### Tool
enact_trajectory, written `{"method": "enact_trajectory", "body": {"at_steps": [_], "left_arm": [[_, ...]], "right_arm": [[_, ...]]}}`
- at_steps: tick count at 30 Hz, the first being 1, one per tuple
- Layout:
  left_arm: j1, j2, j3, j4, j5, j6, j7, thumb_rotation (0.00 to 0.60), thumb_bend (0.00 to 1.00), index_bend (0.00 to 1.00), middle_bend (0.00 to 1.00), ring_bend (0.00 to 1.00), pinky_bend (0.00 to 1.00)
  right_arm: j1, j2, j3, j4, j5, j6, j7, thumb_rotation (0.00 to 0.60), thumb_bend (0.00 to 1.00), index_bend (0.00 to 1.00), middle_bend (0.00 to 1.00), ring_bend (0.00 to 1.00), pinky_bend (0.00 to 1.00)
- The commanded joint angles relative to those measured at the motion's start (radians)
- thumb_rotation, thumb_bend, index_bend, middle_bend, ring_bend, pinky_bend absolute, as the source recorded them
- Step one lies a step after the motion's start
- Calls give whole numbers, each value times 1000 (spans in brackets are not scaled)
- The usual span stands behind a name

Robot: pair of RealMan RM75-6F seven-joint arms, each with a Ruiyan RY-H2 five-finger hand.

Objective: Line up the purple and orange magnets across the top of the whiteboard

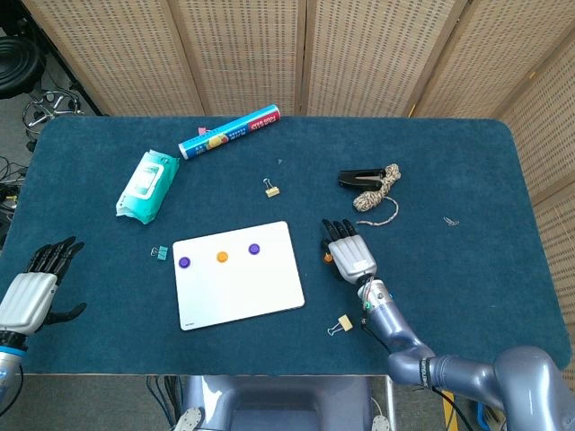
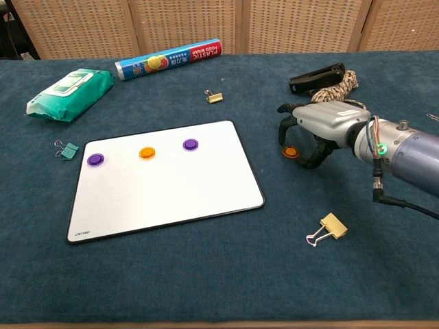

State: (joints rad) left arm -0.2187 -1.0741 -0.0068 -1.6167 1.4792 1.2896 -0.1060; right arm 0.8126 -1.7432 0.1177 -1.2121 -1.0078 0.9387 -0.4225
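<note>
The whiteboard [image 1: 243, 289] [image 2: 164, 192] lies left of the table's centre. Along its top edge sit a purple magnet [image 1: 184, 263] [image 2: 95, 159], an orange magnet [image 1: 222, 257] [image 2: 147, 153] and a second purple magnet [image 1: 254, 249] [image 2: 191, 144]. Another orange magnet [image 1: 329, 258] [image 2: 291, 152] lies on the cloth just right of the board. My right hand [image 1: 349, 253] [image 2: 322, 123] arches over it, fingers spread and pointing down around it, without gripping it. At the front left corner my left hand [image 1: 31, 292] rests open, holding nothing.
A green wipes pack [image 1: 146, 184] [image 2: 68, 92] and a blue tube [image 1: 229, 132] [image 2: 168, 57] lie at the back left. A black stapler with rope [image 1: 373, 184] [image 2: 322, 79] sits behind my right hand. Binder clips: gold [image 2: 215, 96], green [image 2: 66, 149], tan [image 2: 329, 227].
</note>
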Motion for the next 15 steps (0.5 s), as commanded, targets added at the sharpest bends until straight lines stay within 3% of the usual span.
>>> {"method": "enact_trajectory", "body": {"at_steps": [1, 11, 15], "left_arm": [[0, 0, 0, 0, 0, 1, 0, 600, 197, 0, 0, 0, 0], [0, -1, -1, 1, -3, -1, 1, 600, 197, 0, 0, 0, 0], [0, -2, 0, 1, -3, -1, 3, 600, 196, 0, 0, 0, 0]], "right_arm": [[-5, -5, 1, 7, -4, -4, 5, 600, 411, 333, 0, 0, 0], [-15, -28, 14, 44, -15, -20, 28, 600, 411, 517, 0, 0, 0], [-20, -37, 19, 55, -17, -19, 24, 600, 411, 544, 0, 0, 0]]}}
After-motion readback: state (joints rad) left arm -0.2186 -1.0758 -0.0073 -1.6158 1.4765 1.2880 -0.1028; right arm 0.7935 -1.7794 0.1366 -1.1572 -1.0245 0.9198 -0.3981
